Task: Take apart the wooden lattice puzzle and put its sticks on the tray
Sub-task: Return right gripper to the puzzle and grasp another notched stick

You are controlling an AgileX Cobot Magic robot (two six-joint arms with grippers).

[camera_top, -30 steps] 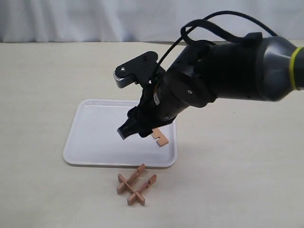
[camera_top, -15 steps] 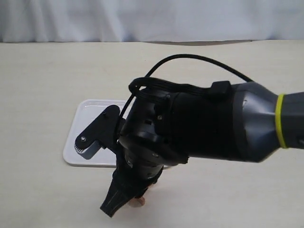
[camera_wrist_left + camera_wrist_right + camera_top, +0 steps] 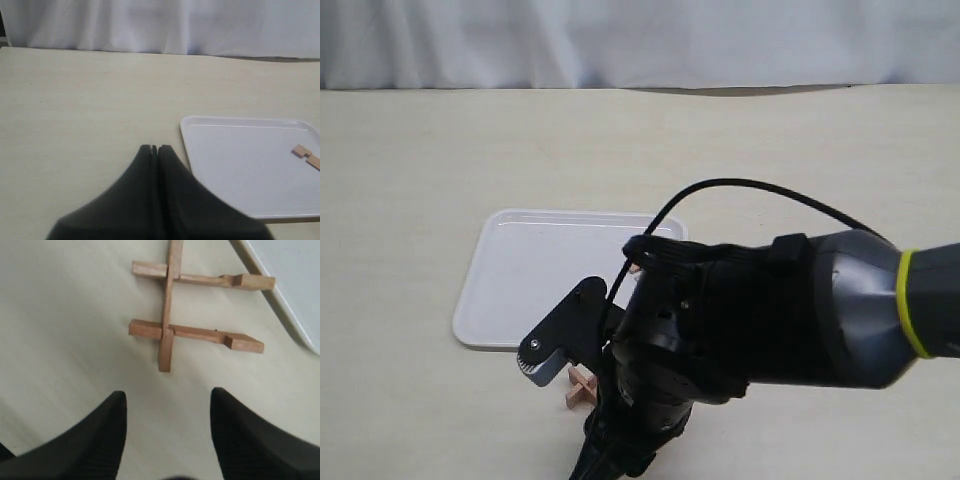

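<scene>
1. Done: one stick (image 3: 301, 150) lies on the tray (image 3: 240, 175).
2. Remaining: three-stick puzzle (image 3: 169, 305) on the bench (image 3: 420, 150), toward its near edge, just beside the tray.
3. Right fingers (image 3: 107, 430) spread and empty, near the puzzle; left fingers (image 3: 150, 170) pressed together, empty.

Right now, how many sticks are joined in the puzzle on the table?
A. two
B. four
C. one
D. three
D: the right wrist view shows the puzzle as one bar crossing two others, and the left wrist view shows a separate stick lying on the tray.
</scene>
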